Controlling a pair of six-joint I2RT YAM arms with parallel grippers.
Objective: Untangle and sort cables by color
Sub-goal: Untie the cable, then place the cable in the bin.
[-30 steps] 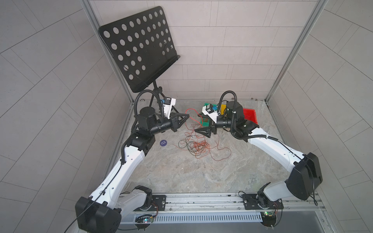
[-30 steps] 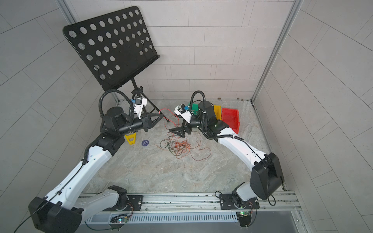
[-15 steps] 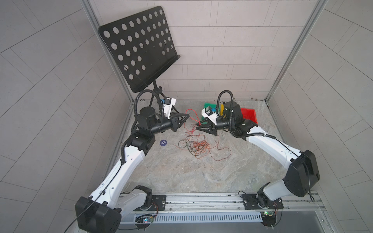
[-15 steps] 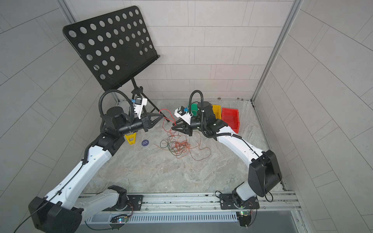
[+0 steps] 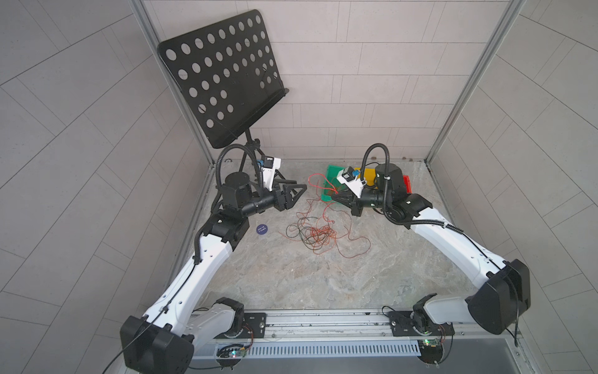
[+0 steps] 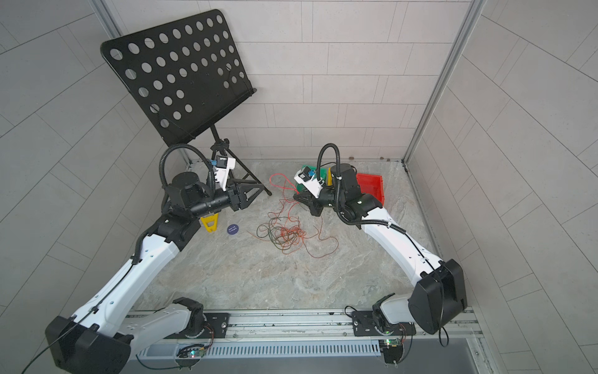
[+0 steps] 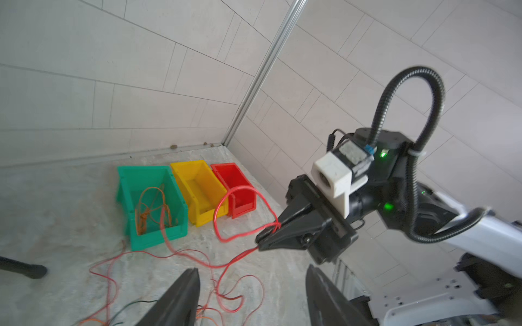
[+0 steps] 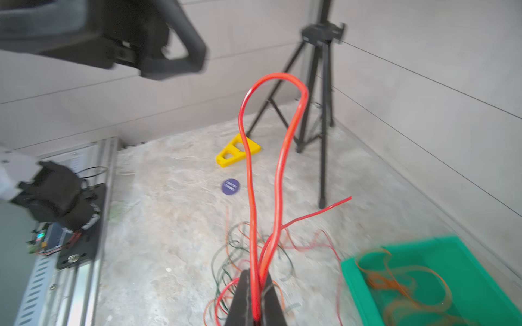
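A tangle of red, orange and black cables [image 5: 315, 233] [image 6: 284, 233] lies on the stone floor between the arms. My right gripper [image 5: 334, 201] [image 6: 295, 196] [image 7: 258, 242] [image 8: 257, 274] is shut on a red cable [image 7: 215, 223] [image 8: 249, 169] that stands up in a loop beyond its tips and trails down into the tangle. My left gripper [image 5: 302, 191] [image 6: 255, 193] [image 7: 251, 271] hangs a little to the left, open, with nothing between its fingers. Orange cables [image 7: 149, 209] lie in the green bin [image 7: 147, 170] [image 8: 350, 268].
A yellow bin [image 7: 197, 183] and a red bin [image 7: 234, 180] [image 6: 372, 186] stand beside the green one at the back right. A black music stand [image 5: 223, 77] on a tripod is at the back left. A yellow triangular piece [image 6: 210, 223] and a purple disc [image 5: 262, 229] lie nearby.
My right gripper has shut on the red cable's loop and drawn back a little to the right. My left gripper has opened and let go of that cable.
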